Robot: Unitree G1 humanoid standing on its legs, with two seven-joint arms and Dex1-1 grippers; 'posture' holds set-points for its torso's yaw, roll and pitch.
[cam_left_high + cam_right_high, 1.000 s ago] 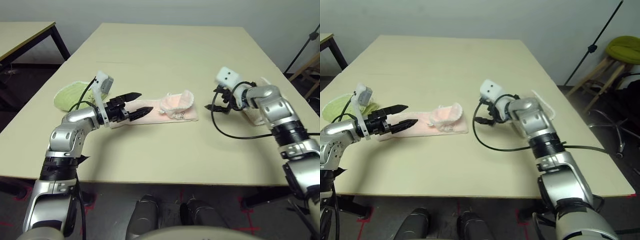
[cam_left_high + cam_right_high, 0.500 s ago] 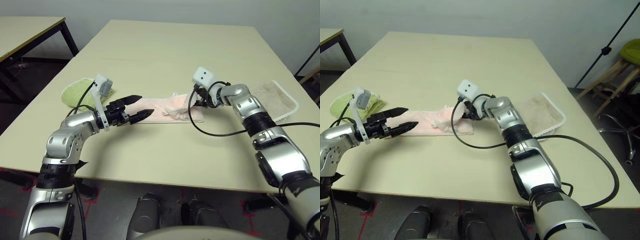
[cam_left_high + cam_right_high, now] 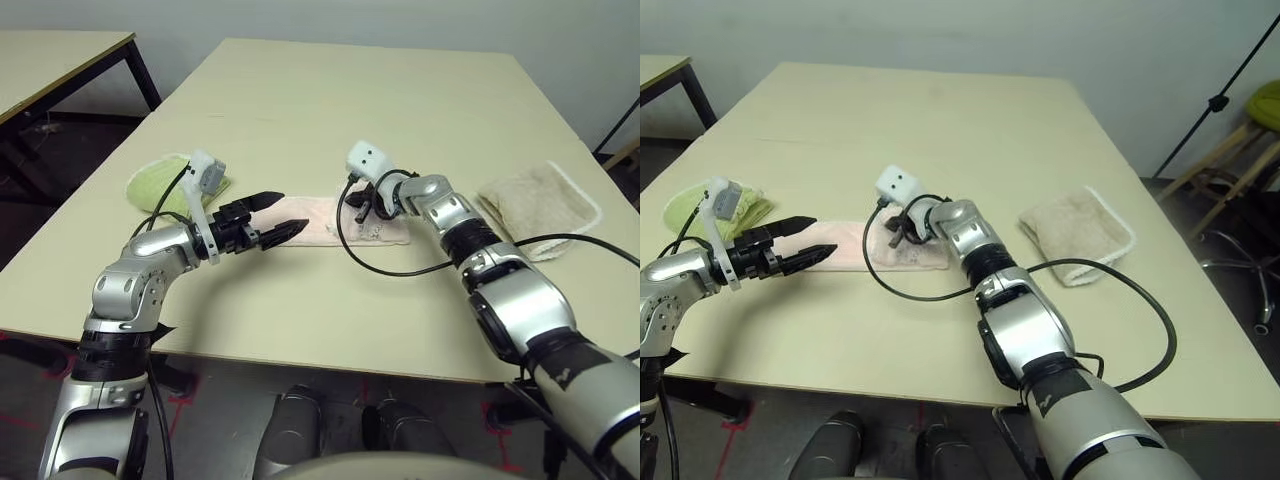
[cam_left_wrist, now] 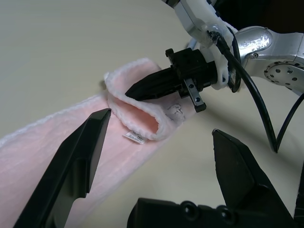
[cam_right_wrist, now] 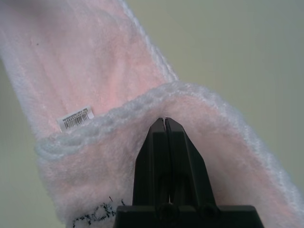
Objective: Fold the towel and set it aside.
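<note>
While the pink towel (image 3: 330, 222) lies stretched out as a long narrow strip on the desk (image 3: 400, 110), pretty much in the middle of the near half, both arms are working around it. The end of the towel nearest the right arm is flipped back over itself, so you get a small rolled fold with the white edging showing and a little label (image 4: 133, 137) peeking out next to it. A small grey stitched motif (image 4: 175, 110) sits on that same end.

Right pincer (image 4: 130, 90) has its two black fingers pressed tight together, no gap at all, and the tips are poking right against that folded-over lip of the towel. From the wrist view I honestly can't tell if any cloth is pinched between them or if the tips are just nudging the fold.

Left pincer (image 3: 287, 215) hangs just above the other end of the towel with its fingers spread wide apart, nothing between them.

Beyond the towel's left end there's a folded green towel (image 3: 160, 183) near the desk edge, partly behind the left wrist. Well off past the towel's right end sits a folded beige towel (image 3: 538, 205), with the right arm's black cable (image 3: 560, 240) trailing across it.
</note>
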